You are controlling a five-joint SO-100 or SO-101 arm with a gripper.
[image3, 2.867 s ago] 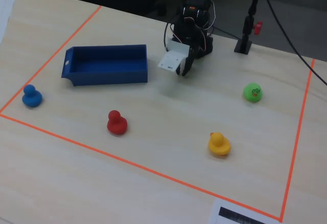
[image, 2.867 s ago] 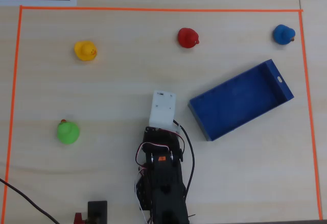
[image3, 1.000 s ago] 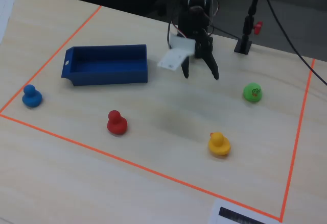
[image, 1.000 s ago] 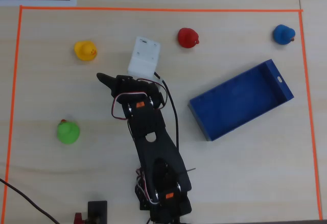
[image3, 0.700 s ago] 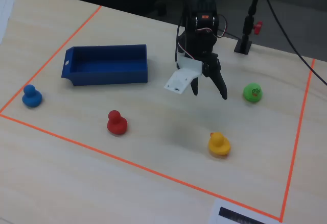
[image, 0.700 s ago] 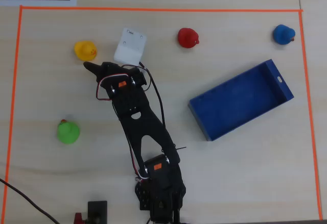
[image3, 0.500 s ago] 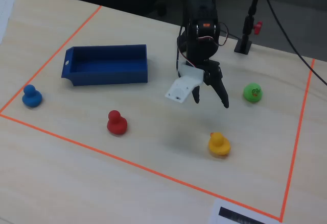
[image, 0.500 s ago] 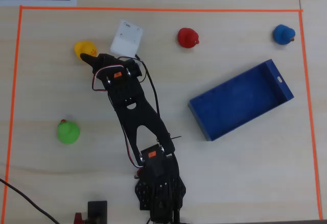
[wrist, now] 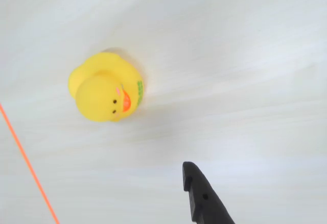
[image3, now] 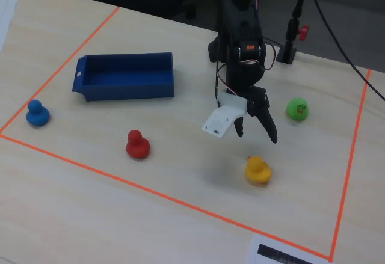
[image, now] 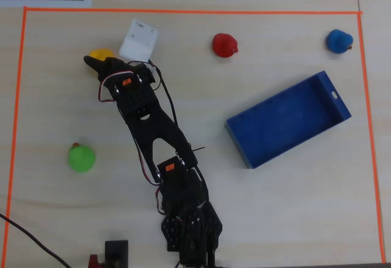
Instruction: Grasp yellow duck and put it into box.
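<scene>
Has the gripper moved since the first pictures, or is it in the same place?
Yes. In the fixed view the gripper has gone away from the box, toward the yellow duck, and hangs open just above it.

Overhead view: straight down on the whole desk (image: 293, 219), arm base at bottom centre, orange tape border (image: 183, 11) framing the field. Fixed view: from the far side, angled down, base at top centre. Wrist view: close to the desk, one dark finger (wrist: 204, 203) at lower centre. Shared by all three: yellow duck (image: 99, 54), upper left overhead, lower right in fixed.
</scene>
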